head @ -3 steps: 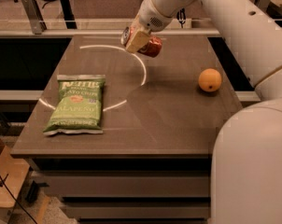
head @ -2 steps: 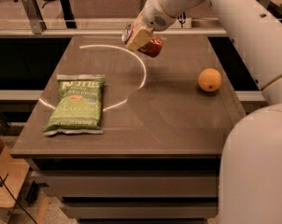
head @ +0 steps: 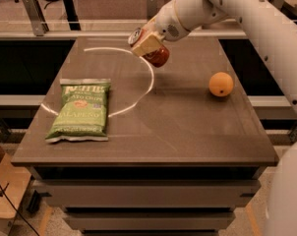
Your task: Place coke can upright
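Observation:
The red coke can (head: pixel 157 56) is held tilted in my gripper (head: pixel 146 44), above the far middle of the dark table (head: pixel 178 127). One silver end of the can shows at the upper left beside the tan fingers (head: pixel 144 45). The gripper is shut on the can, and the white arm reaches in from the upper right. The can is off the tabletop.
A green chip bag (head: pixel 82 110) lies flat at the left of the table. An orange (head: pixel 221 84) sits at the right. A white curved line (head: pixel 147 80) is marked on the tabletop. A rail runs behind the table.
The gripper with the can has shifted slightly; the arm has moved a little up and to the right. Bag and orange have not moved.

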### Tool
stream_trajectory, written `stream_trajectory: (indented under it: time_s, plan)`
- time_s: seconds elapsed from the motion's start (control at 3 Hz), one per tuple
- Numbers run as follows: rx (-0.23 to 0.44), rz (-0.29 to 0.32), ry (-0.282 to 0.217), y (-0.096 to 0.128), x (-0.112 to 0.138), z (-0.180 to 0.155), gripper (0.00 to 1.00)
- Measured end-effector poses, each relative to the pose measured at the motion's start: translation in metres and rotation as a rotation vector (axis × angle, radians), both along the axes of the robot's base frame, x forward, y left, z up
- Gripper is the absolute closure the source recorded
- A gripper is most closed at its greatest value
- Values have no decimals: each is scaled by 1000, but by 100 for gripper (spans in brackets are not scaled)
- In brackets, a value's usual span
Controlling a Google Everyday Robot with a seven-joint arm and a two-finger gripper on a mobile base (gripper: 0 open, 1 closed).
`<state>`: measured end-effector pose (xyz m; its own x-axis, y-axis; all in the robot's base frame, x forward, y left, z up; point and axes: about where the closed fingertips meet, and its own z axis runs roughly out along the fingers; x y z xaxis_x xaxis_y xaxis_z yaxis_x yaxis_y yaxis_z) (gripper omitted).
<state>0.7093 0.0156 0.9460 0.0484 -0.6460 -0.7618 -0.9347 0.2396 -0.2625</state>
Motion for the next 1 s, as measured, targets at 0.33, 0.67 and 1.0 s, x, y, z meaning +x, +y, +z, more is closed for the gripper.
stream_trajectory:
  time_s: [0.33,0.67,1.0]
  plan:
    - [99,-8,-12,10,-12,-3,100]
    - [208,2,-29,25,-23,-10,100]
    - [307,21,-45,39,-33,-11,100]
